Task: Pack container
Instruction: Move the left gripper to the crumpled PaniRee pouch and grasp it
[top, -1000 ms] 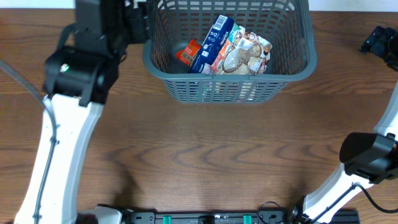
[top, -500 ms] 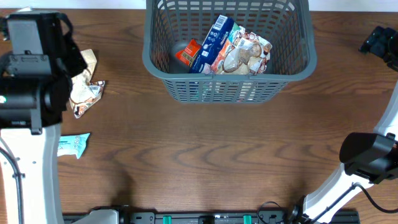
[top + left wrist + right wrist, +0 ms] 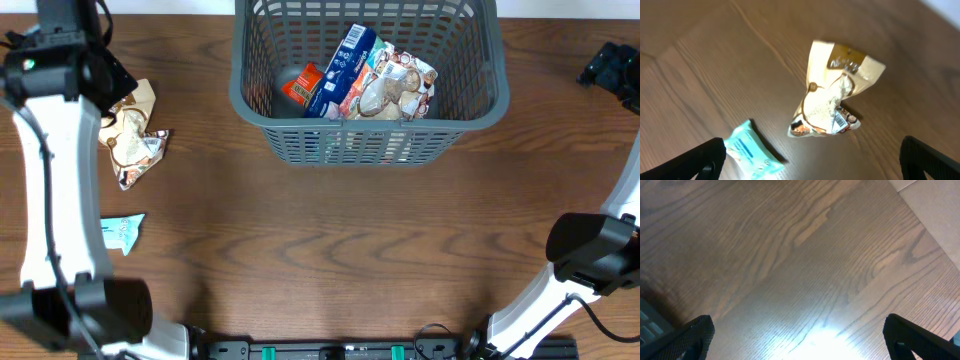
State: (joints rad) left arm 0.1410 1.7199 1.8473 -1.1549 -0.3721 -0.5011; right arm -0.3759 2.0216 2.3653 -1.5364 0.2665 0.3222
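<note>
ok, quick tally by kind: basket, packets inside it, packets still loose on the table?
container: 1
Packets in it: 3 (orange packet, blue packet, pale printed packet)
Packets loose on the table: 2 (cream packet, light blue packet)
Total: 6

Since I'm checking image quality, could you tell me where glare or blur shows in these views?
Right wrist: a bright glare patch on the table near the bottom edge; left wrist: the beige packet looks soft; overhead: the moving left arm is blurred, evenly lit.
</note>
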